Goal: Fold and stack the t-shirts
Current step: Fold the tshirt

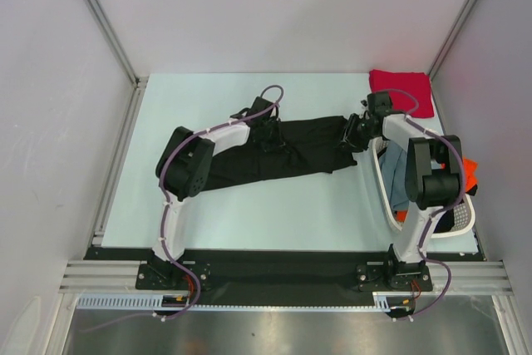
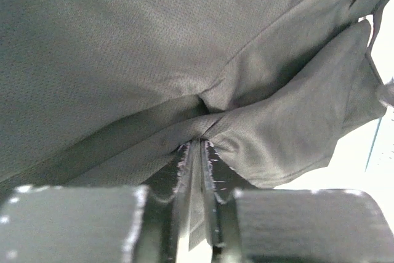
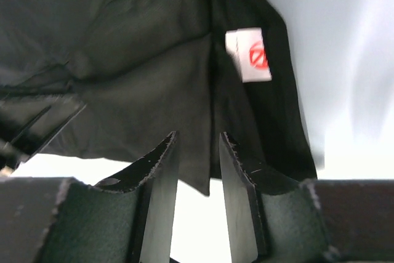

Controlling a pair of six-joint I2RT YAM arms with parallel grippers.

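Black t-shirt (image 1: 274,155): one, spread in a long crumpled band across the middle of the table (image 1: 249,214), running left to right.

White neck label (image 3: 248,55): sewn inside the collar at the shirt's right end; it carries a red circular mark with a slash and no writing I can read.

My left gripper (image 2: 197,167): pinched almost closed on a gathered fold of the black cloth, near the middle.

My right gripper (image 3: 198,170): jaws part-way apart, above the same shirt, with nothing between them.

Red t-shirt (image 1: 403,91): folded, far right corner.

White basket (image 1: 381,189): right side, holding an orange t-shirt (image 1: 470,174) and a grey-blue t-shirt (image 1: 399,184).
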